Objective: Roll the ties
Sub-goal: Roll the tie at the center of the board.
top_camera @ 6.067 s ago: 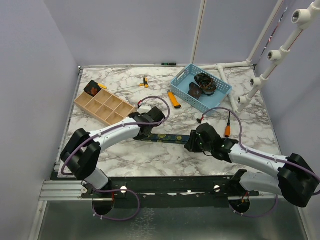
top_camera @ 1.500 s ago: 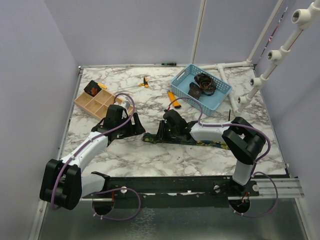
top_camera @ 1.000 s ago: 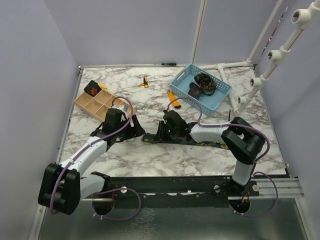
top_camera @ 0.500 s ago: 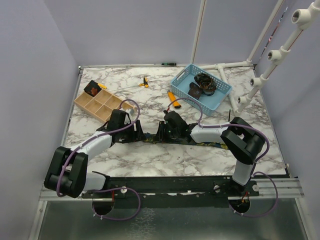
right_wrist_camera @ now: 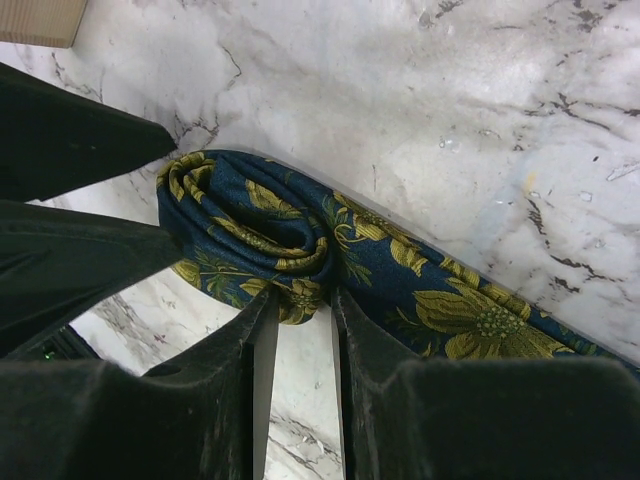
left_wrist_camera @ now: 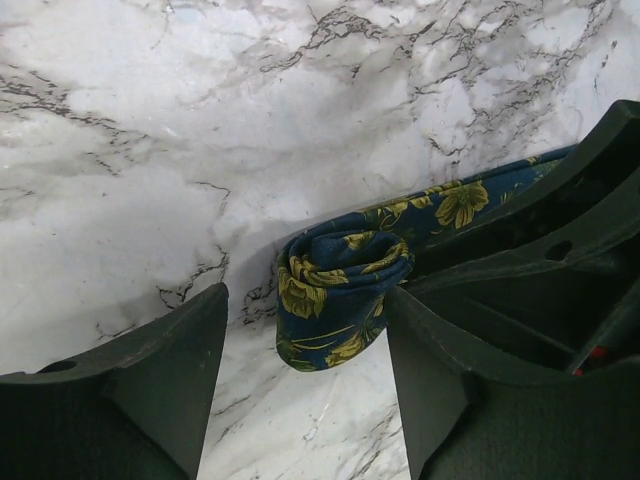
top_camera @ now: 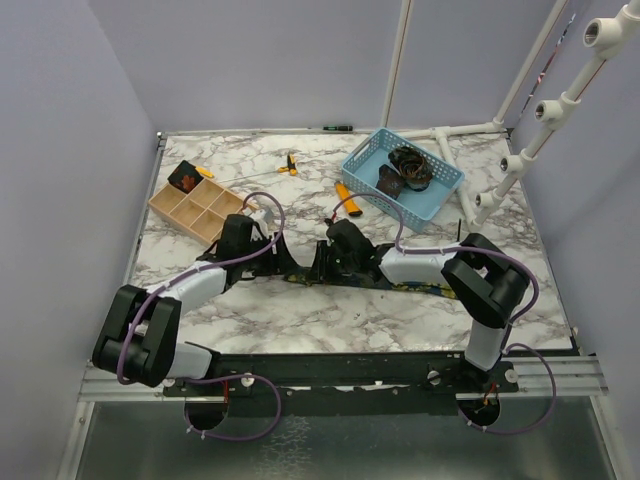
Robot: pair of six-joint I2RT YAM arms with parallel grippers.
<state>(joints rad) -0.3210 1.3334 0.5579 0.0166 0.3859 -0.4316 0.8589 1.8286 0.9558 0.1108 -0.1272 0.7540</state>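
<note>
1. The navy tie (left_wrist_camera: 340, 290) lies on the table (left_wrist_camera: 150, 150), in the middle of the top view. A small roll is started at its left end.
2. The left gripper (left_wrist_camera: 305, 330) has its jaws spread wide, one on each side of the roll. The right gripper (right_wrist_camera: 300, 310) has its jaws nearly together at the roll. I cannot tell if they pinch it.
3. Next, I think, the roll needs turning to the right and holding tight.
4. The tie's long side runs left to right.
</note>
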